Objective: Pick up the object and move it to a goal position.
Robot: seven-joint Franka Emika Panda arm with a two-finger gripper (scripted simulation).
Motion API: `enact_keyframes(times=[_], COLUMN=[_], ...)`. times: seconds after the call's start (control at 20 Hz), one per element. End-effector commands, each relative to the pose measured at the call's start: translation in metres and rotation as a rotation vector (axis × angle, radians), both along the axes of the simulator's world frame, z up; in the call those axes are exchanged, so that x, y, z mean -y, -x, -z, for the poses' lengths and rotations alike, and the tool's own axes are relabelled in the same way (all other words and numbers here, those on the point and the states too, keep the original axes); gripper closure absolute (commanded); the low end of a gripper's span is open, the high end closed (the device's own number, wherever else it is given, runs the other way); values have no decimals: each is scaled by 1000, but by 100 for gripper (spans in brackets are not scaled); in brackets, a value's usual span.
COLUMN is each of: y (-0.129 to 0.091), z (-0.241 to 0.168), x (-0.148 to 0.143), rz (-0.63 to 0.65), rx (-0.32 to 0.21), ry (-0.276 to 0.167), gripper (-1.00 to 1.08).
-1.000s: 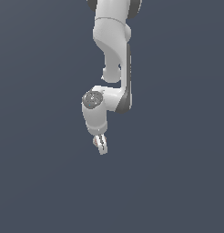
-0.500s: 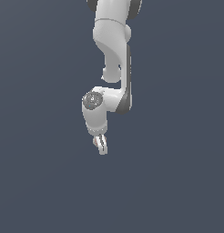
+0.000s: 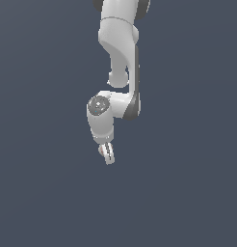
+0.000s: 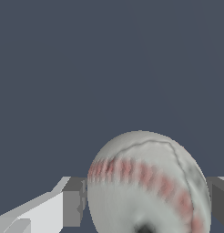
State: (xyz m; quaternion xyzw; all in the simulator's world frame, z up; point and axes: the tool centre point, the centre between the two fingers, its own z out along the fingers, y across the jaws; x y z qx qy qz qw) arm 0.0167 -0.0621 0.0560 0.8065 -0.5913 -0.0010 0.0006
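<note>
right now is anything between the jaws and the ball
Nothing visible. In the wrist view the ball already sits between the two fingers of the gripper, which flank it on either side. No goal marker appears in either view.

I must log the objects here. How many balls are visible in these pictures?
1. The baseball sits between the gripper fingers in the wrist view; the exterior view shows only a sliver of it at the fingertips. None elsewhere.

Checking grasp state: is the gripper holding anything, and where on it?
Yes: the ball sits between the gripper fingers, clamped at its opposite sides, stitched seam facing the wrist camera.
</note>
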Motion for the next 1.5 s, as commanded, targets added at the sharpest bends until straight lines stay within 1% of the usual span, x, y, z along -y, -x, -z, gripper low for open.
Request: enact_keyframes(times=[0.0,0.35,1.05,1.45], y=[-5,-23,-76,-98], z=[-10,-53,-169,-212], x=[-3,-14,-48,-60], rz=[0,0,1,0], rx=[3,3,2,2], ry=[0,2,3,1], gripper=[108,108,108,108])
